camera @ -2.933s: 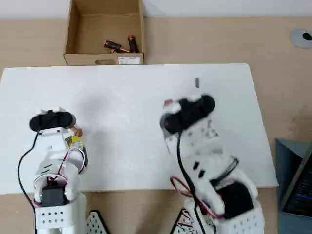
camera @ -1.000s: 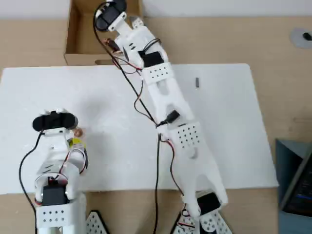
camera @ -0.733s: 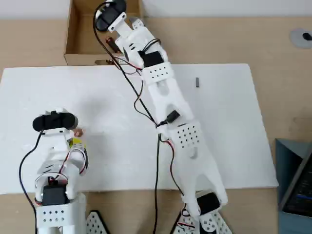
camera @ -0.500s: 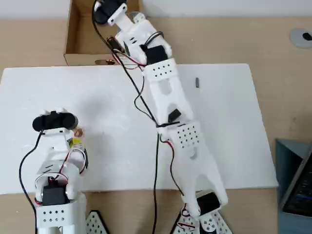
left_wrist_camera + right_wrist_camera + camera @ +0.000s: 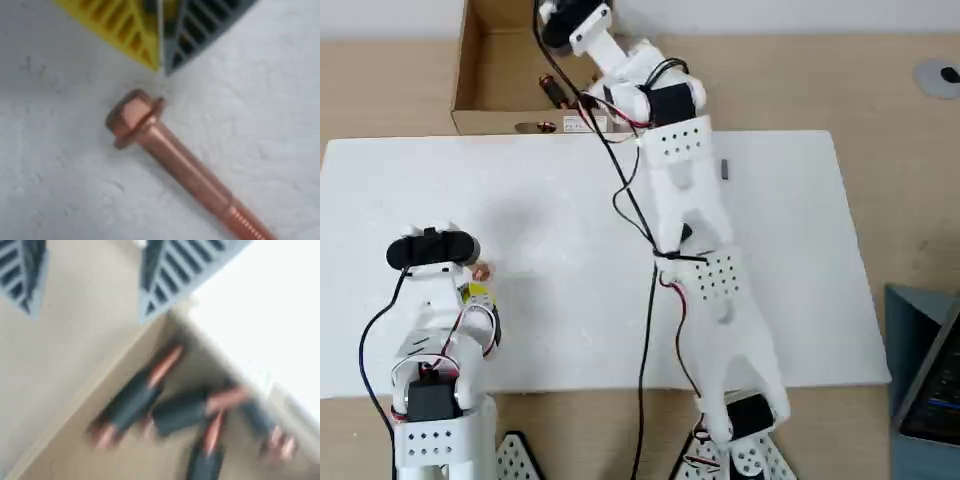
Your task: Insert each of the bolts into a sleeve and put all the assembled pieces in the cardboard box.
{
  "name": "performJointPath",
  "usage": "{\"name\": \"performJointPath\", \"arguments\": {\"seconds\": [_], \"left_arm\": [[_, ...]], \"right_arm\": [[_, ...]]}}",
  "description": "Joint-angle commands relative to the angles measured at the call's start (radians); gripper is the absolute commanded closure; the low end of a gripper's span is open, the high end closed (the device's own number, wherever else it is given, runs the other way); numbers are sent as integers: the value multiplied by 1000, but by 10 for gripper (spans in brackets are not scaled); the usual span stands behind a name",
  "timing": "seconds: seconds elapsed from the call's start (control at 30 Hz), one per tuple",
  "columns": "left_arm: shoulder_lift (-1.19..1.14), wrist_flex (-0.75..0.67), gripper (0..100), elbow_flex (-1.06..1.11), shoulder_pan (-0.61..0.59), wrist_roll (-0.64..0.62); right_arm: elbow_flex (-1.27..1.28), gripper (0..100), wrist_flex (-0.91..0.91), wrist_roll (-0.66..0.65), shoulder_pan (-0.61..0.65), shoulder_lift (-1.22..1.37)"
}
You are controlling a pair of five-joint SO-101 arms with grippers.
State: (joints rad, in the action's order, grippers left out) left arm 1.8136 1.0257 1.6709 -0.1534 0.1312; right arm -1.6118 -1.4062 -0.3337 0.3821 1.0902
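Across mat [image 5: 550, 260] centre: right arm [image 5: 705, 275], stretched to cardboard box [image 5: 466, 70]; left side taken up by left arm and a bolt; box floor seemingly crowded with assembled pieces [image 5: 180, 412].

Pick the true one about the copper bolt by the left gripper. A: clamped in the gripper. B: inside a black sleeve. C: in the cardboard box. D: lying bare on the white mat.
D: the bolt lies flat on the white mat, shank bare, clear of the shut left gripper.

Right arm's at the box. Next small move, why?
Probably draw the right gripper back from the cardboard box: its jaws stand open, assembled pieces lie below. One bolt lies loose by the shut left gripper, and a small dark piece, perhaps a sleeve, sits on the white mat.
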Motion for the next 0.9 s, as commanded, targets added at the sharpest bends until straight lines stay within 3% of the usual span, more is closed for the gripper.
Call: {"name": "performJointPath", "arguments": {"seconds": [0.0,0.17,0.4,0.73,0.87], "left_arm": [[8,-12,998,-8,-11,3],[8,-12,998,-8,-11,3],[8,-12,998,-8,-11,3],[8,-12,998,-8,-11,2],[8,-12,998,-8,-11,2]], "right_arm": [[-56,846,-153,-11,-21,-151],[-53,846,-381,-9,-16,-242],[7,846,-384,-6,-56,-335],[654,846,-382,183,-101,-714],[900,846,-382,316,-137,-854]]}}
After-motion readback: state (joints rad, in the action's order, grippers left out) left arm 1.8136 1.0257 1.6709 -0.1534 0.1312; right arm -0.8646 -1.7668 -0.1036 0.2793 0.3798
